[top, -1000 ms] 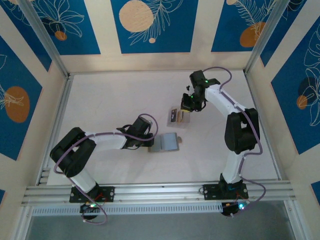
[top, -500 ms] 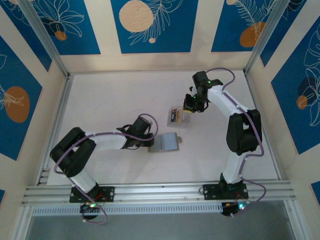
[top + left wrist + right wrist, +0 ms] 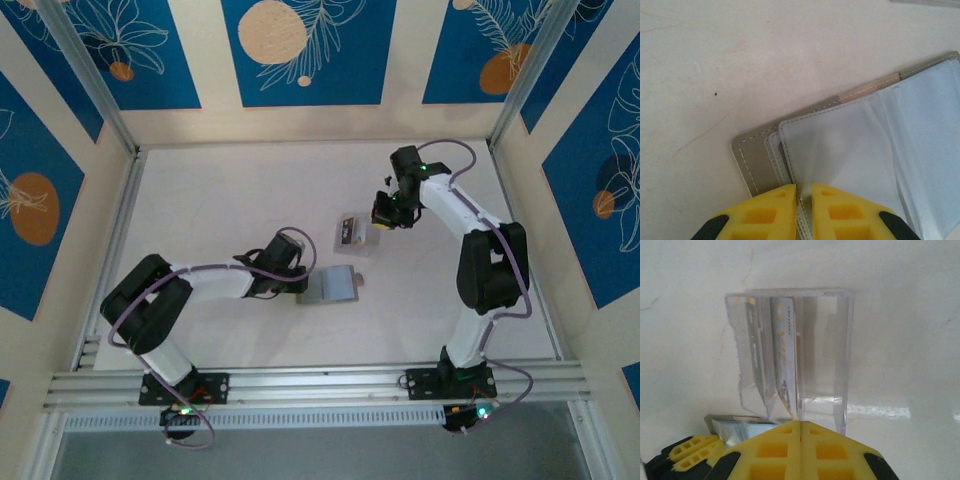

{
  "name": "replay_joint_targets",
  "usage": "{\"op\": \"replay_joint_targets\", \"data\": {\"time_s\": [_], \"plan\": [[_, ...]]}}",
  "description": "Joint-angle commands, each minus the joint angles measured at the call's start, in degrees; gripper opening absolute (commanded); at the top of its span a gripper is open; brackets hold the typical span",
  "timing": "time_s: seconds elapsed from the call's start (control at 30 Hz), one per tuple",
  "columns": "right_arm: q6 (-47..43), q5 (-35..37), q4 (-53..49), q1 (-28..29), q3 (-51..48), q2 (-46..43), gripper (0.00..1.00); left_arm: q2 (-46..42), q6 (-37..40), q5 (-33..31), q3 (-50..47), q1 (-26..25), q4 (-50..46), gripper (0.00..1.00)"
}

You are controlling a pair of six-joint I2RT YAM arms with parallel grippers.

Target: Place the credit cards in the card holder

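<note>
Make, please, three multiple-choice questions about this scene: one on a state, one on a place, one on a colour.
1. How is the card holder?
A. closed
B. standing on its edge
C. lying open

2. Where are the credit cards?
A. inside the card holder
B. upright in a clear plastic box
C. spread flat in a row

3. Which colour are the gripper fingers?
A. yellow
B. red
C. green

Answers:
1 C: it lies open on the table, and the left gripper is part open at the edge of its clear sleeve.
2 B: the right wrist view shows them standing inside the transparent box.
3 A: both wrist views show yellow fingers.
</note>
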Motion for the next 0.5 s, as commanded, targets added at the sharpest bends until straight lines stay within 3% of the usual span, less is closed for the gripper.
{"op": "replay_joint_targets", "data": {"time_s": [0.0,0.2,0.47], "plan": [[0.87,-0.85,-0.94,-0.64,-0.25,-3.61,0.0,5.65,0.08,1.1,-2.37,-0.8,-5.85,0.13],[0.34,2.55,-2.56,0.71,2.93,0.01,0.01,5.55,0.15,1.02,-2.45,-0.86,-6.05,0.13],[-0.13,2.77,-2.19,2.24,7.36,7.43,0.16,5.33,0.11,0.89,-2.63,-0.88,-6.08,0.13]]}}
